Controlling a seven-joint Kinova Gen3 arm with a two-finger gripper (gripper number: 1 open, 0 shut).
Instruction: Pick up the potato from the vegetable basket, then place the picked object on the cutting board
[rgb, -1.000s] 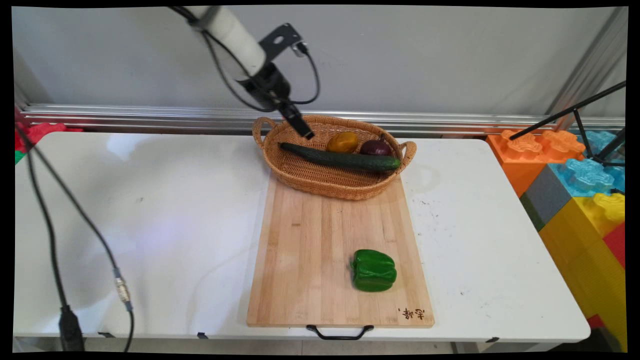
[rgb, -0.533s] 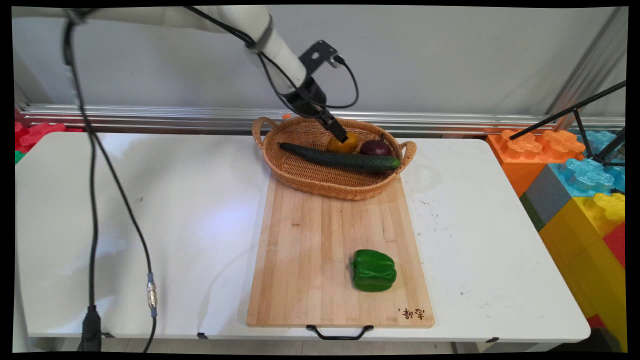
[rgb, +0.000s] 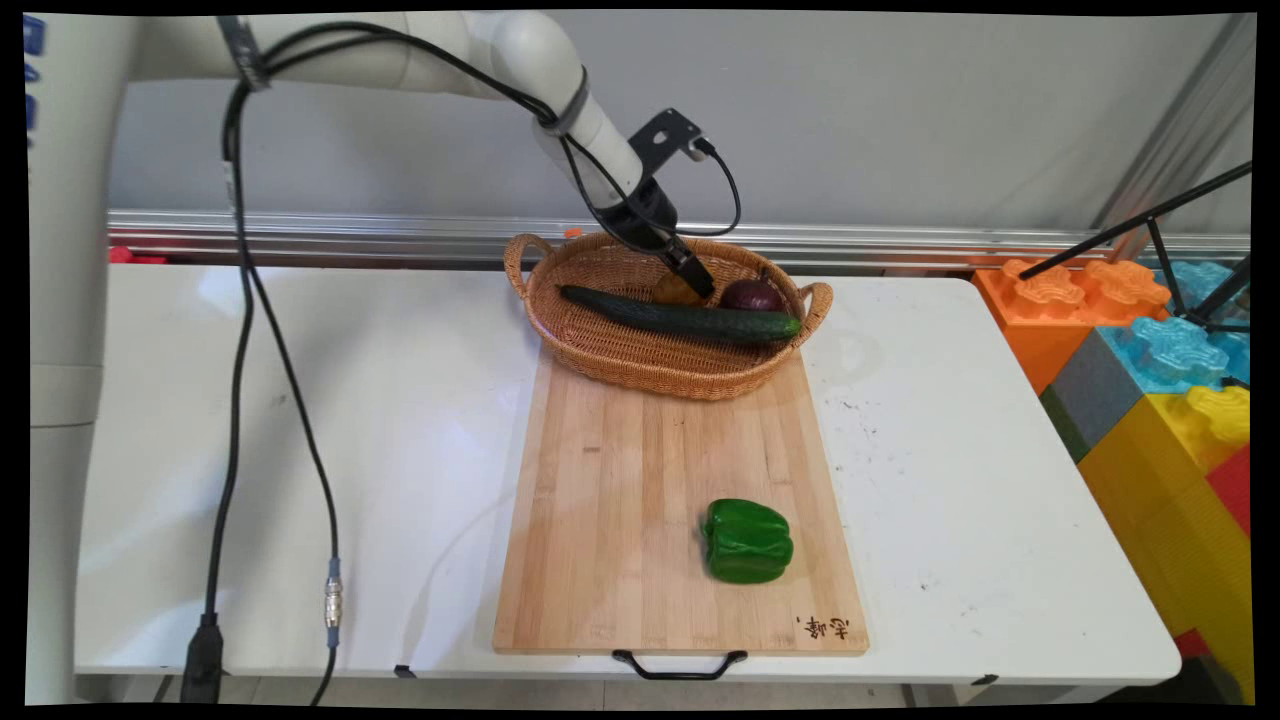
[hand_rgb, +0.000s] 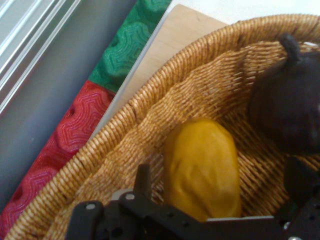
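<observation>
Fingers (hand_rgb: 215, 200) spread astride yellow potato (hand_rgb: 202, 167) inside wicker basket (rgb: 600, 355), near its back rim; purple eggplant (hand_rgb: 287, 117) just beside, cucumber (rgb: 680, 318) in front.

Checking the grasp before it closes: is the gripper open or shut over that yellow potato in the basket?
Open. In the hand view the gripper straddles the yellow potato, one finger each side, clear of it.

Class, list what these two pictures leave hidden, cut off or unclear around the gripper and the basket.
- Yellow-orange oval vegetable: main view, mostly hidden by the black two-finger gripper.
- Dark purple round vegetable: hand view, cut off by the right edge.
- Long dark green cucumber: out of the hand view.
- Woven wicker basket: main view, its floor is covered by the vegetables.
</observation>
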